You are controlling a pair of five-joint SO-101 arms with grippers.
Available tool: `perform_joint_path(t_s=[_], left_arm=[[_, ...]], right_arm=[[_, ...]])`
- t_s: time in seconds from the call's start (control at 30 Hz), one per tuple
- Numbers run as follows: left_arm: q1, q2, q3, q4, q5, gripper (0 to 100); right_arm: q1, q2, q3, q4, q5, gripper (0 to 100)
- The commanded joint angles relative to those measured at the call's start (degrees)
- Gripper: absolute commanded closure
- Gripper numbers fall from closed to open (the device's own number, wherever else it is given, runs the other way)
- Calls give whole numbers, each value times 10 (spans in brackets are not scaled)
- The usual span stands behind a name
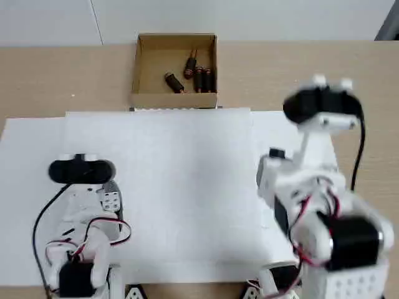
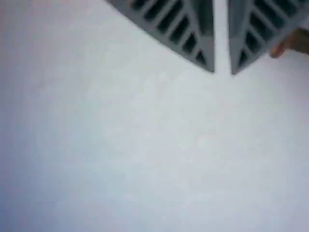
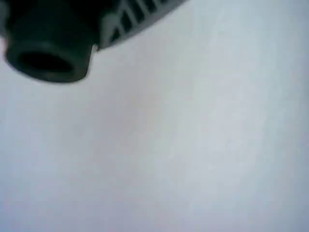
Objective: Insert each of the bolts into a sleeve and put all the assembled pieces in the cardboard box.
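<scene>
The cardboard box (image 1: pixel 142 68) stands at the table's far side, with several dark assembled pieces (image 1: pixel 199 78) lying in its right half. My right gripper (image 3: pixel 94 36) is shut on a black sleeve (image 3: pixel 48 48), held low over the white paper, its open end facing the camera. In the high view that sleeve (image 1: pixel 276 153) shows as a dark spot at the right arm's tip, on the paper's right side. My left gripper (image 2: pixel 222 71) hangs over bare paper at the near left, its grey fingers (image 2: pixel 193 38) almost together with nothing between them.
A large white paper sheet (image 1: pixel 187 187) covers the table from the box to the front edge. Tan tabletop (image 1: pixel 62 75) lies on both sides of the box. The two arm bases stand at the near corners.
</scene>
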State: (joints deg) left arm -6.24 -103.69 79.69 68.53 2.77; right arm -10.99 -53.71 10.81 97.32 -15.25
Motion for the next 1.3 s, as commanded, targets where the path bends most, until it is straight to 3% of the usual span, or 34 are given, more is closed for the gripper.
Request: perform_joint_path(t_s=[0.0,0.23,0.4,0.93,1.27], left_arm=[[-13,0,-63,10,0,994],[-13,144,-182,11,4,994],[-13,286,-278,55,7,994],[-14,578,-493,216,242,994],[-14,788,-643,319,232,994]], right_arm=[[26,-74,76,-24,5,995],[75,-177,231,-73,5,995],[83,-217,287,-83,5,995],[84,-274,356,-113,4,995],[84,-274,356,-116,3,995]])
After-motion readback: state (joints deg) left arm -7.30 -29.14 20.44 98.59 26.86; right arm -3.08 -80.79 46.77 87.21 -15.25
